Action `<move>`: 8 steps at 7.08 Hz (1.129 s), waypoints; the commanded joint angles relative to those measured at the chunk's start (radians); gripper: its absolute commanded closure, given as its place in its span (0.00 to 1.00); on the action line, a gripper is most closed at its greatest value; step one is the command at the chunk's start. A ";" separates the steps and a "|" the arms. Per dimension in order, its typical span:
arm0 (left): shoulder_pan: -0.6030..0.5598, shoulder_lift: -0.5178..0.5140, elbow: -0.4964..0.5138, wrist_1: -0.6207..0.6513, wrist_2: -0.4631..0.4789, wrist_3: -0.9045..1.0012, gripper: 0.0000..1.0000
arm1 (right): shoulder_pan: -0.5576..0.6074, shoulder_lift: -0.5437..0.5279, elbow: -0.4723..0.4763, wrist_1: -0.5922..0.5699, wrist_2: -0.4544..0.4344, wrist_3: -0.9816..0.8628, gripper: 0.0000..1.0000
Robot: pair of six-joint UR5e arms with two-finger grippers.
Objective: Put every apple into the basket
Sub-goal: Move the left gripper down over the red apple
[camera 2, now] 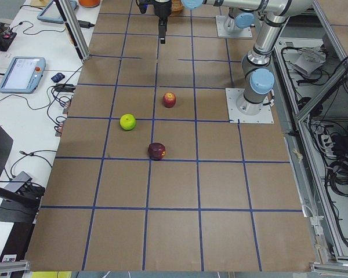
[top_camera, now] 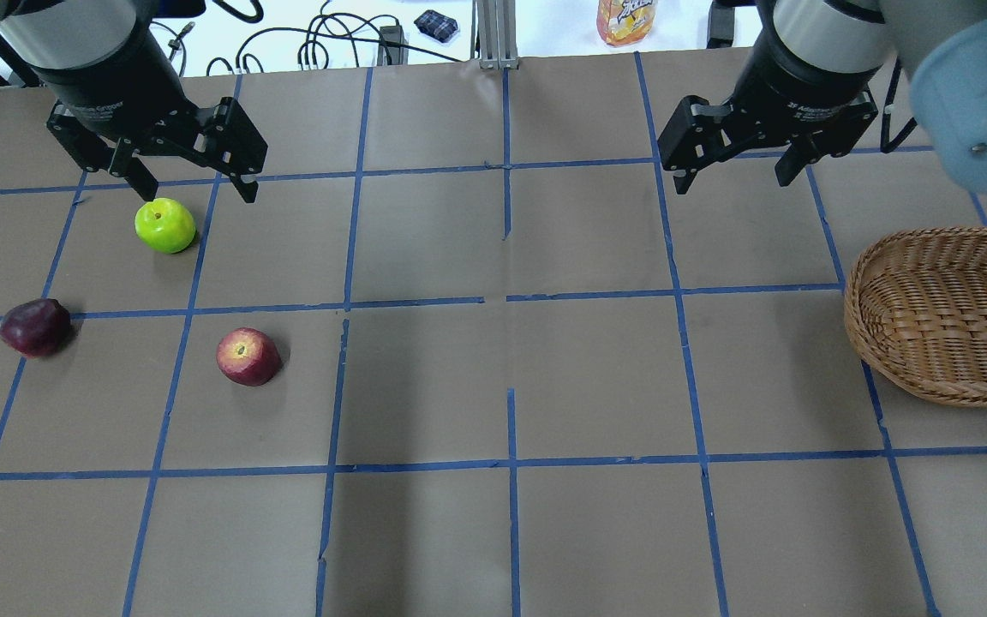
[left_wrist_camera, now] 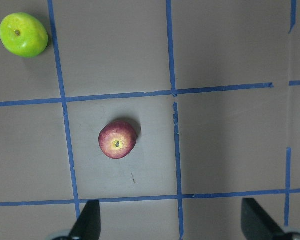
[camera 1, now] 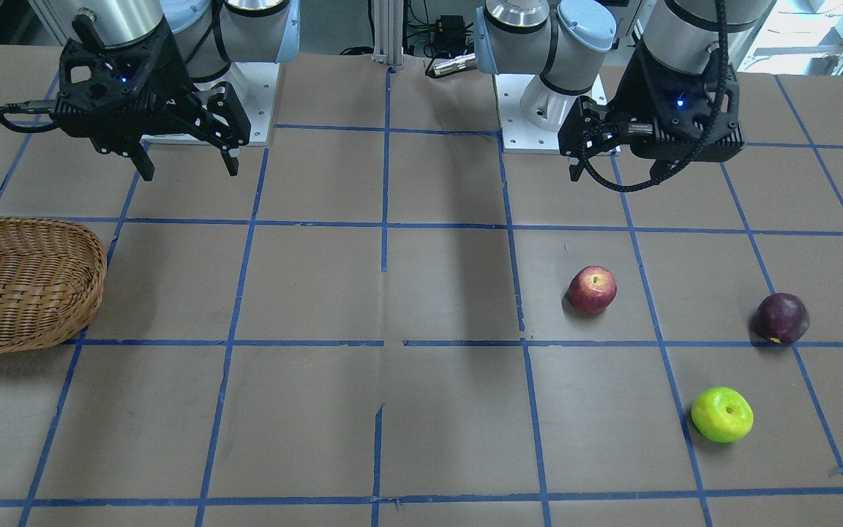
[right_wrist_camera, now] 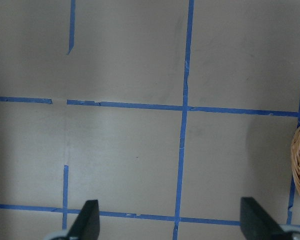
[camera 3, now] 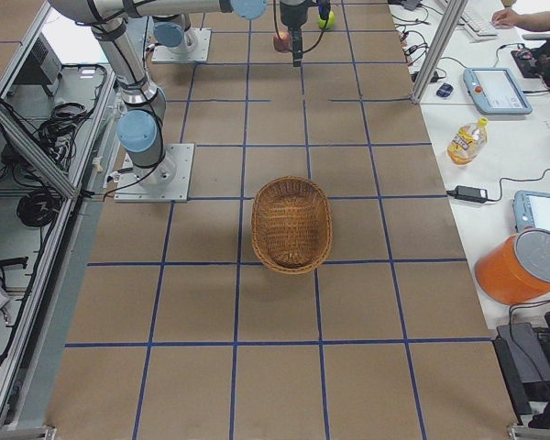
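Now the red apple (top_camera: 248, 356) sits nearest under my left gripper (top_camera: 198, 184), spread wide and empty, with the green apple (top_camera: 165, 225) and maroon apple (top_camera: 35, 327) close by, while the basket (top_camera: 866, 343) lies well off beside my right gripper (top_camera: 733, 176), also spread and empty.

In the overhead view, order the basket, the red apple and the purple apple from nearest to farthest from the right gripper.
From the right gripper:
1. basket, on its right.
2. red apple, far over on the left side.
3. purple apple, by the view's left edge.

Even bright overhead light, soft shadows, sharp focus.
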 commanded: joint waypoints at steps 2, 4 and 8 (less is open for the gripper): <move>-0.003 0.002 -0.005 0.002 -0.009 -0.001 0.00 | 0.000 0.002 0.000 0.000 0.000 0.000 0.00; 0.001 0.004 -0.014 0.000 -0.007 0.008 0.00 | -0.003 0.005 -0.011 0.001 -0.014 -0.008 0.00; 0.006 -0.007 -0.033 -0.001 -0.033 -0.001 0.00 | -0.003 0.008 -0.022 0.006 -0.049 -0.005 0.00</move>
